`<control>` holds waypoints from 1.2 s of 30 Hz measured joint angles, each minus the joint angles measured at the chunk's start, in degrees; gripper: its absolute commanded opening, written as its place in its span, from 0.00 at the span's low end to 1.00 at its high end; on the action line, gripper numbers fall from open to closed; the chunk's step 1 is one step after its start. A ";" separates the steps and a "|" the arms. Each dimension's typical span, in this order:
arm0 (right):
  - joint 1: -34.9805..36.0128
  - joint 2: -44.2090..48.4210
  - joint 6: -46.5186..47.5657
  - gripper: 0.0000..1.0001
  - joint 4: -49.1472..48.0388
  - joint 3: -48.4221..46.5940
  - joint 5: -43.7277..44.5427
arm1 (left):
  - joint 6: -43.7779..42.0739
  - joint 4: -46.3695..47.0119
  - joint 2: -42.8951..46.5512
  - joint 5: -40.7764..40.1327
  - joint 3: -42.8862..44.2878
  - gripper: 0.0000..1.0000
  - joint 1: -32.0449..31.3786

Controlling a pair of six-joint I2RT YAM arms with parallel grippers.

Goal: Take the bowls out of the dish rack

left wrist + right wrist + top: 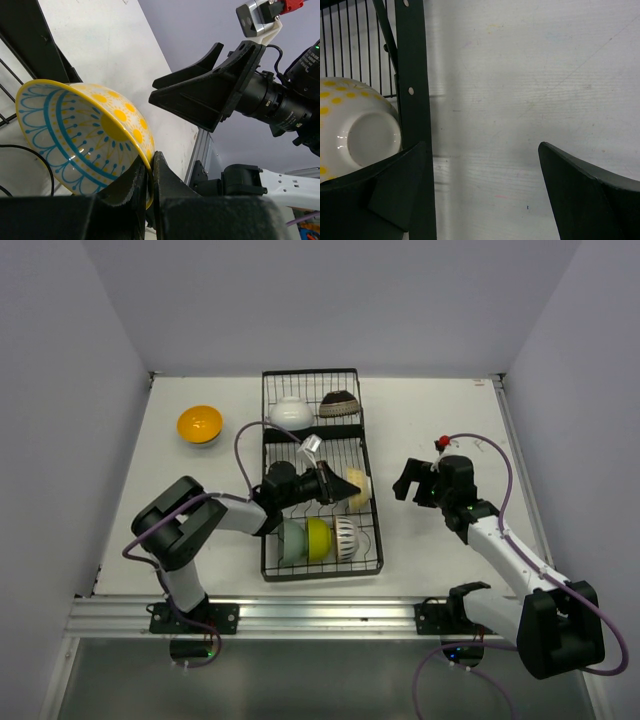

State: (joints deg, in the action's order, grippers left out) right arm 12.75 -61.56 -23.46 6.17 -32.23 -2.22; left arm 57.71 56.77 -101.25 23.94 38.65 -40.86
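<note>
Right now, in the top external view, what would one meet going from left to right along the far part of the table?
orange bowl → white bowl → dark brown patterned bowl. The last two are in the far section of the dish rack.

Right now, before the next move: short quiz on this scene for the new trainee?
1. Pick one. The left gripper holds: A) a cream bowl with yellow dots, pinched by its rim; B) a blue cup; C) nothing.
2. True or false: the orange bowl lies on the table, outside the dish rack.
3. Fill in: the right gripper hovers over bare table beside the rack with its jaws ____.

Key: 1 A. 2 true. 3 open.
</note>
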 measured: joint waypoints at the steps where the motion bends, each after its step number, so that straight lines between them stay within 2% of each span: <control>1: 0.00 0.00 0.00 0.98 0.00 0.00 0.00 | 0.02 -0.48 -0.17 0.31 0.50 0.00 0.00; 15: 0.00 0.00 0.02 0.99 0.00 0.00 0.00 | 0.83 1.14 -2.08 4.87 1.33 0.00 1.36; 22: 0.00 0.00 0.04 0.99 0.00 0.00 0.00 | -0.17 2.62 -2.14 9.86 3.96 0.00 1.49; 36: 0.00 0.00 0.07 0.98 0.02 0.00 0.00 | -6.16 -3.58 -1.11 14.82 7.89 0.00 2.64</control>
State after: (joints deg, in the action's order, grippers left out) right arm 12.75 -61.56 -23.40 6.20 -32.23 -2.22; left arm 51.55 53.19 -102.37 38.76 46.54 -38.22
